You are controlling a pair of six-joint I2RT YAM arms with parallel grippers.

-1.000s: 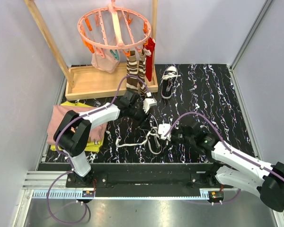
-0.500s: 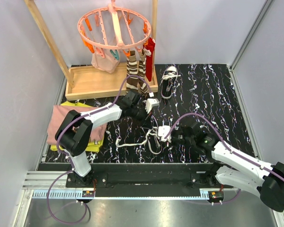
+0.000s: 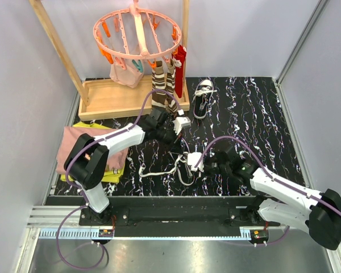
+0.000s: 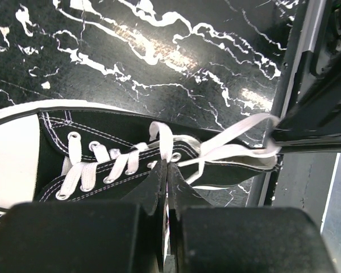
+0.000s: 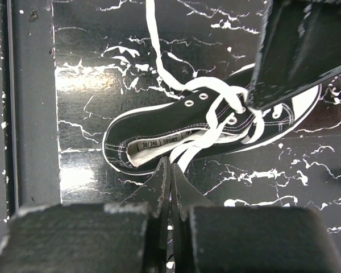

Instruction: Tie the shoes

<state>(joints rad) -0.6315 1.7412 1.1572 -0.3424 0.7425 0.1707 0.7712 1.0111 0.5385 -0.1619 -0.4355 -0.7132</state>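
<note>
**Sneaker (image 5: 165, 122) strung by its laces (image 5: 200, 141) between two closed pincers**

From above, the worked sneaker lies near the middle of the black marbled bench (image 3: 250, 114), between the two arm tips. It is dark on dark and hard to outline. Its white laces trail off to the left, toward the near edge. The second sneaker (image 3: 203, 98) stands apart at the far side, just right of a wooden rack (image 3: 111, 101). A pink clip hanger (image 3: 137, 34) on the rack carries brown striped socks (image 3: 161, 85). Folded pink and yellow clothes (image 3: 79, 147) lie at the left edge.

In the left wrist view, the left pincer (image 4: 166, 170) has its fingers pressed together over the top of the lacing, and a strand runs down into the tips. The white toe cap (image 4: 11, 142) sits at the picture's left. From the top eyelets a loop of lace stretches to the tip of the other arm's fingers.

In the right wrist view, the right pincer (image 5: 170, 168) is closed as well, clamped on strands that run straight from the eyelets to its tips. The sneaker rests on its sole with the insole label showing. The left arm's dark fingers meet the lace crossing above the tongue. One loose strand runs off the picture's top edge.
</note>
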